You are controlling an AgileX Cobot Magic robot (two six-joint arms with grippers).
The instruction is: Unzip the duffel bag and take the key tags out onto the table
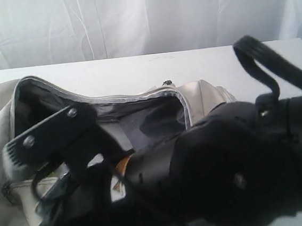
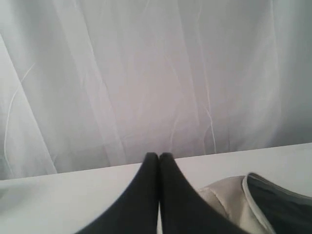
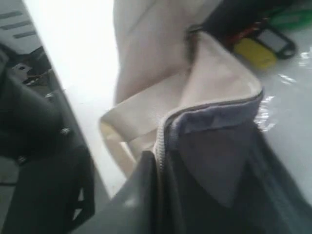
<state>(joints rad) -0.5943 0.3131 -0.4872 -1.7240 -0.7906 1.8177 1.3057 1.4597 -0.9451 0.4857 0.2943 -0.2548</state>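
The cream duffel bag [image 1: 205, 94] lies on the white table [image 1: 136, 66] with its zip open and grey lining showing. My right gripper [image 3: 163, 156] is shut on the bag's near zip edge [image 3: 214, 105], holding it up. Past that edge, inside the bag, lie the key tags [image 3: 254, 52]: yellow, green and red ones show. My left gripper [image 2: 158, 156] is shut on nothing, raised above the table [image 2: 58, 195] beside one end of the bag [image 2: 222, 195]. In the exterior view black arm parts [image 1: 51, 130] cover the bag's near side.
A white curtain [image 1: 131, 18] hangs behind the table. A clear plastic-wrapped packet [image 3: 287, 97] lies next to the key tags. The right arm's bulk [image 1: 236, 169] and a cable loop [image 1: 258, 60] fill the front right. Dark robot parts [image 3: 29, 126] stand beyond the table's near edge.
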